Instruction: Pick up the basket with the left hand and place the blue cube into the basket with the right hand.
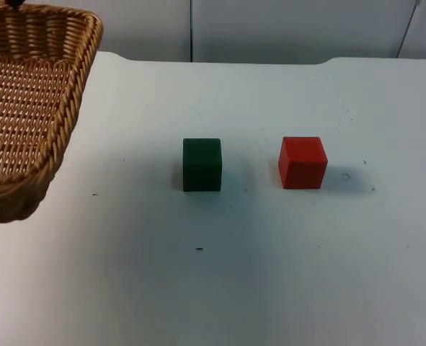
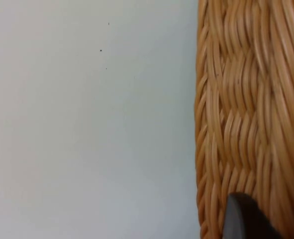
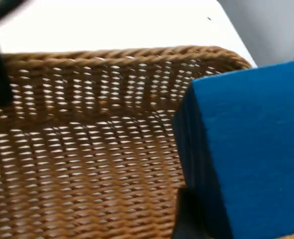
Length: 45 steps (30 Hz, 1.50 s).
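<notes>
Blue cube (image 3: 246,149) close before the right wrist camera, gripped in the right claw (image 3: 186,219), fingers closed on it, poised just above the open inside of the basket (image 3: 87,149). Wicker basket (image 1: 25,108) raised at the far left of the desk (image 1: 270,274), tilted, its rim pinched by the left claw (image 2: 244,219), one black fingertip (image 2: 241,216) pressed against the weave. Out on the white desk, well apart from the basket, green cube (image 1: 202,164) and red cube (image 1: 303,162) side by side, not touching.

Overhead; both wrists close; shared basket (image 1: 25,108)
</notes>
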Each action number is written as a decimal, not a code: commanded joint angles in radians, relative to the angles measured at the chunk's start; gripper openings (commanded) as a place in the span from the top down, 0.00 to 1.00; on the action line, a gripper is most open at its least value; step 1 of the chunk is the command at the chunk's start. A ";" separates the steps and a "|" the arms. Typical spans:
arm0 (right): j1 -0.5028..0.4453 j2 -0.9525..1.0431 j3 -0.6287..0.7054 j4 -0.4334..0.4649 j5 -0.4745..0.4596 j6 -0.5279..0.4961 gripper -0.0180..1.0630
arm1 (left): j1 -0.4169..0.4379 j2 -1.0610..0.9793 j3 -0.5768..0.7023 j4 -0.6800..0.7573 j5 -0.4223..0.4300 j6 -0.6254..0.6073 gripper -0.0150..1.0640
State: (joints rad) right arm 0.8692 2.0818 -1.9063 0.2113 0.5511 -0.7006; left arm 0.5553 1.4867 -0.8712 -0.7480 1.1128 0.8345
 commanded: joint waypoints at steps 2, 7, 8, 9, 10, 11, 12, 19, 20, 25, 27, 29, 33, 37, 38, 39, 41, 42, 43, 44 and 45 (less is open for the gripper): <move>0.029 0.028 -0.009 0.021 -0.025 -0.010 0.98 | -0.006 -0.007 0.000 -0.033 0.016 0.000 0.99; 0.037 0.077 -0.009 0.037 -0.044 -0.010 0.98 | -0.006 -0.007 0.000 -0.039 0.027 -0.003 0.99; 0.037 0.089 -0.009 0.048 -0.044 -0.010 0.98 | -0.006 -0.007 0.000 -0.042 0.027 -0.003 0.99; 0.037 0.096 -0.009 0.055 -0.049 -0.010 0.98 | -0.006 -0.007 0.000 -0.042 0.027 -0.003 0.99; 0.037 0.096 -0.009 0.055 -0.049 -0.010 0.98 | -0.006 -0.007 0.000 -0.042 0.027 -0.003 0.99; 0.037 0.110 -0.009 0.055 -0.049 -0.010 0.98 | -0.006 -0.007 0.000 -0.042 0.027 -0.003 0.99; 0.037 0.117 -0.009 0.055 -0.052 -0.010 0.98 | -0.008 -0.007 0.000 -0.044 0.027 -0.003 0.99; 0.037 0.177 -0.009 0.059 -0.070 -0.010 0.98 | -0.026 -0.007 0.000 -0.044 0.026 -0.003 0.99; 0.037 0.177 -0.009 0.059 -0.070 -0.010 0.98 | -0.026 -0.007 0.000 -0.044 0.026 -0.003 0.99; 0.037 0.191 -0.009 0.061 -0.080 -0.007 0.98 | -0.028 -0.007 0.000 -0.044 0.022 -0.003 0.99; 0.037 0.201 -0.009 0.075 -0.082 -0.007 0.98 | -0.028 -0.007 0.000 -0.047 0.022 -0.003 0.99; 0.037 0.201 -0.009 0.075 -0.082 -0.007 0.97 | -0.028 -0.007 0.000 -0.047 0.022 -0.003 0.99; 0.037 0.217 -0.009 0.082 -0.083 -0.007 0.79 | -0.028 -0.007 0.000 -0.054 0.022 -0.003 0.99; 0.037 0.228 -0.009 0.082 -0.074 -0.007 0.57 | -0.028 -0.007 0.000 -0.054 0.022 -0.003 0.99; 0.037 0.228 -0.009 0.082 -0.074 -0.007 0.49 | -0.028 -0.007 0.000 -0.054 0.019 -0.003 0.99; 0.037 0.228 -0.009 0.082 -0.074 -0.007 0.49 | -0.028 -0.007 0.000 -0.054 0.019 -0.003 0.99; 0.037 0.224 -0.009 0.082 -0.076 -0.004 0.33 | -0.028 -0.007 0.000 -0.054 0.019 -0.003 0.99; 0.037 0.217 -0.009 0.082 -0.076 -0.002 0.28 | -0.028 -0.007 0.000 -0.054 0.019 -0.003 0.99; 0.037 0.217 -0.009 0.082 -0.076 -0.002 0.28 | -0.028 -0.007 0.000 -0.054 0.019 -0.003 0.99; 0.037 0.210 -0.009 0.074 -0.076 0.006 0.24 | -0.028 -0.007 0.000 -0.054 0.019 -0.003 0.99; 0.037 0.202 -0.009 0.072 -0.078 0.005 0.21 | -0.028 -0.007 0.000 -0.056 0.020 -0.003 0.99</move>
State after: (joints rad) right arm 0.9016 2.3043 -1.9066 0.2833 0.4820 -0.7006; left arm 0.5333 1.4883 -0.8712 -0.7542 1.1149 0.8306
